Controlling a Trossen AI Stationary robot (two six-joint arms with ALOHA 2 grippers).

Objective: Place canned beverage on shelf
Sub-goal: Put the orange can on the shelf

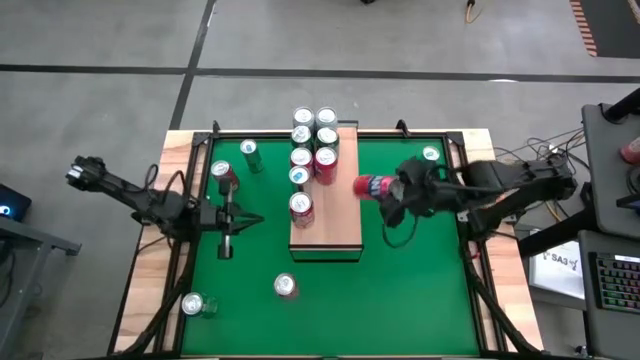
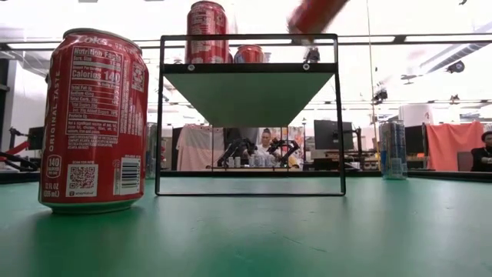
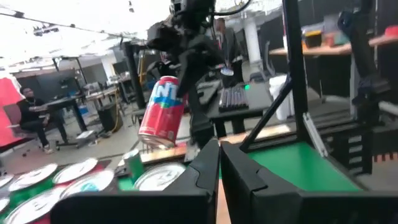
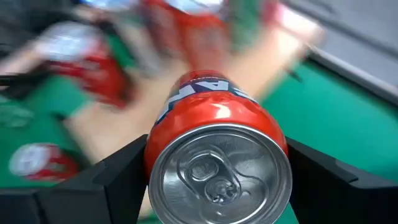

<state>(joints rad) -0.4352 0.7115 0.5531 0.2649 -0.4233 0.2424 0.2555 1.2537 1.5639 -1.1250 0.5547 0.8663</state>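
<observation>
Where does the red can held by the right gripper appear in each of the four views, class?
High view: red can, right of the shelf.
Low view: tilted at the top edge, above the shelf.
Left wrist view: mid-air, centre-left.
Right wrist view: centre, lid facing camera.
Shared landmark: the shelf.

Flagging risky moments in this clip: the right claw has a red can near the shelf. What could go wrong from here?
1. The red can hangs tilted in the right claw; set down like that, it may tip or roll off the shelf.
2. Standing cans crowd the shelf's far end; a swing that way could topple them.
3. The left claw, shut, waits just beside the shelf; a can pushed across could strike it.
</observation>
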